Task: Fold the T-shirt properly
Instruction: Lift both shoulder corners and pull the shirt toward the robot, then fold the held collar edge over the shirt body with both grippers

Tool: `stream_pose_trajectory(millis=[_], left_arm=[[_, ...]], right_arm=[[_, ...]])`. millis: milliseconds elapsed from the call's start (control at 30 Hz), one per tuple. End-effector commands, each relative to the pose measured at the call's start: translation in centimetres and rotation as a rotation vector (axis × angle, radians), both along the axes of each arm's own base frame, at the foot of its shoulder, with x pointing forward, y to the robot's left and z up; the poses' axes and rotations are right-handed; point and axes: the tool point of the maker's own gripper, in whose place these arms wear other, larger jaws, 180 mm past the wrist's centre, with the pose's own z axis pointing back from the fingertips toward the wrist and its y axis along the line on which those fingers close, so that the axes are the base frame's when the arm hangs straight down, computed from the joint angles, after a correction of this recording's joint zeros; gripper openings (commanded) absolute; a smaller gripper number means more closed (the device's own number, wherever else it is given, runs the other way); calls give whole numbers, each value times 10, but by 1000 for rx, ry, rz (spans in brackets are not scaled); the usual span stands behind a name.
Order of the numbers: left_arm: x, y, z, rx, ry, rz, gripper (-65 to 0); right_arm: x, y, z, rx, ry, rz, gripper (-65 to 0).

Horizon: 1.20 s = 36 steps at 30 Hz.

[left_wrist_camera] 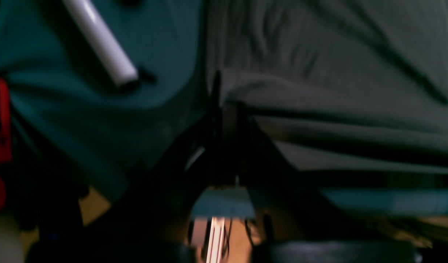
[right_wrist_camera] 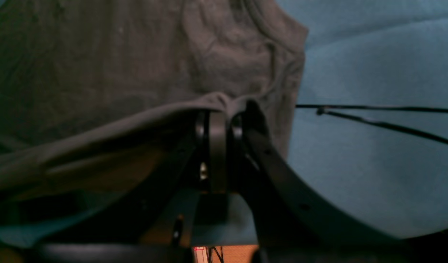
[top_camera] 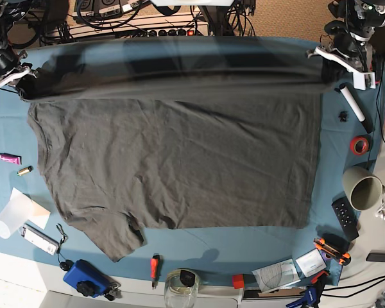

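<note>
Pinching a fold of the T-shirt [left_wrist_camera: 318, 91], the left gripper [left_wrist_camera: 224, 106] sits by a white marker [left_wrist_camera: 103, 40]. Right wrist view: right gripper [right_wrist_camera: 218, 113] clamped on the hem too. From the base view, the shirt's spread over the blue table cloth [top_camera: 244, 247], far edge lifted.

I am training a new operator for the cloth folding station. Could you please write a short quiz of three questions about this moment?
1. True or false: both grippers are shut on the T-shirt.
2. Which edge of the shirt is lifted off the blue-teal table cloth in the base view: A) the far edge, B) the near edge, C) no edge?
3. Fill in: on the cloth below the left gripper lies a white ____.

Key
1. True. The left gripper pinches one far corner, the right gripper the other.
2. A. The far edge hangs stretched between the two grippers.
3. Marker, with a dark tip.
</note>
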Motion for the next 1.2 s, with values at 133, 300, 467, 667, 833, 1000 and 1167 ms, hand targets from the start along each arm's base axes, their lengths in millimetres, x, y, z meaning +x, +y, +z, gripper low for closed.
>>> stream_pose_trajectory(millis=[133,300,467,667,833,1000,1167], left_arm=[[18,7,4,64,-32,-5,-650],[30,-19,-13,123,12,-137,-650],[42,-20,-13,182,6,-107,-650],[19,-11,-28,211,134,-111,-650],[-3,11,-13,252,161,-61,-650],[-22,31,18,268,119,-13,-650],[-24,13,22,192,86,-95,-650]], right_arm=[[15,-12,18,-50,-53,-25,-650],[23,5,6,-39,-19,30,-650],[32,16,-2,-54,3,71,-650],[23,18,-10,-40,49,76,-650],[10,23,-17,-10,81,82,-650],[-7,18,-18,8,98,59,-650],[-27,10,-17,22,129,43,-650]])
